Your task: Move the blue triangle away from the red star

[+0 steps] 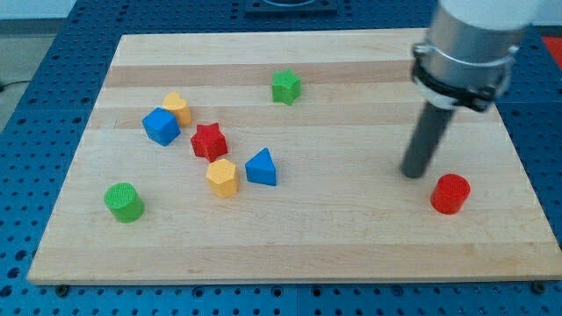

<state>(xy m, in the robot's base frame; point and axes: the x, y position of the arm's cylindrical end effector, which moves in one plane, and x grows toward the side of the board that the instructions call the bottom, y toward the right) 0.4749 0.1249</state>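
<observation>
The blue triangle [262,168] was noted left of the board's middle, just beside the red star [209,141] and close to a yellow block [222,177], while my tip [412,174], grasping nothing, was found well apart toward the right edge beside a red cylinder [450,194], no push yet made.
</observation>
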